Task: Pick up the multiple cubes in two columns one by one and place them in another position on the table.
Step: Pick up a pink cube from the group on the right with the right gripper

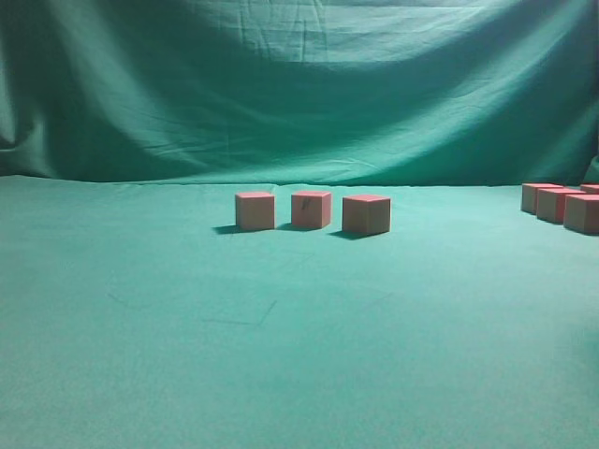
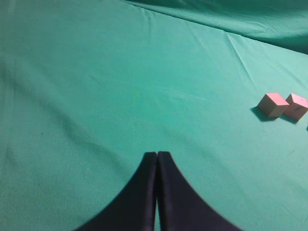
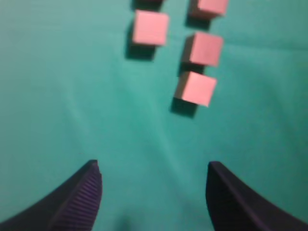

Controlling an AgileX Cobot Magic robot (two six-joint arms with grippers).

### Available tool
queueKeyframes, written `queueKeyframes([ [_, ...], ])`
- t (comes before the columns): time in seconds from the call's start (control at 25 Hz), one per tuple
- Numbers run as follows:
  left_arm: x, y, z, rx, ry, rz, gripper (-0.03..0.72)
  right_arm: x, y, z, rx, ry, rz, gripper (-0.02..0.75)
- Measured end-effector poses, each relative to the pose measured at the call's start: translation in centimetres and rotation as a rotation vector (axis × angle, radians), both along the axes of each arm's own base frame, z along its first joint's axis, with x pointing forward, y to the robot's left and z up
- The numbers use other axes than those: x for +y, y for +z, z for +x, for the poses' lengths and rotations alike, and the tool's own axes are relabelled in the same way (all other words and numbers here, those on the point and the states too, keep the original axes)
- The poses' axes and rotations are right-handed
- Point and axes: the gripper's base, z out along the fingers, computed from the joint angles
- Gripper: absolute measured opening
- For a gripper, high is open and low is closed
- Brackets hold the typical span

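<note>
**Hovering over the blocks, ready for a firm pinch**

Hanging with jaws spread wide and empty, the right gripper [image 3: 154,192] is facing the two columns of cubes [image 3: 195,88] on the table [image 1: 281,355]. The left gripper [image 2: 157,159] is sitting pressed closed, well apart from three cubes [image 1: 311,210] already set in a row. Likely light, rigid and sharp-edged, each cube is inviting a squeeze across opposite flat sides.

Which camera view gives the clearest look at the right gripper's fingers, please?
The right wrist view: the right gripper fills the lower frame, ribbed fingers spread wide above the table, short of the cubes. The exterior view shows no arm at all, and the left wrist view shows only the left gripper, closed.
</note>
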Motion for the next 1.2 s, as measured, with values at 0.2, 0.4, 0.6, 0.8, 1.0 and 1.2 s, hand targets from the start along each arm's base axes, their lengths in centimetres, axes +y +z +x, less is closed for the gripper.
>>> queueKeyframes([
  [0.2,0.0,0.0,0.0,0.000,0.000,0.000,0.000,-3.0,-3.6,-0.3,-0.025,-0.127,0.104,0.413],
  [0.4,0.0,0.0,0.0,0.000,0.000,0.000,0.000,-4.8,-4.4,0.5,-0.137,-0.192,0.162,0.413],
  [0.6,0.0,0.0,0.0,0.000,0.000,0.000,0.000,-5.4,-5.7,1.7,-0.170,-0.213,0.175,0.413],
  [0.8,0.0,0.0,0.0,0.000,0.000,0.000,0.000,-5.3,-8.2,2.6,-0.122,-0.208,0.169,0.413],
  [1.0,0.0,0.0,0.0,0.000,0.000,0.000,0.000,-5.4,-9.5,3.4,-0.128,-0.182,0.154,0.413],
  [1.2,0.0,0.0,0.0,0.000,0.000,0.000,0.000,-5.4,-10.5,3.9,-0.126,-0.172,0.153,0.413],
])
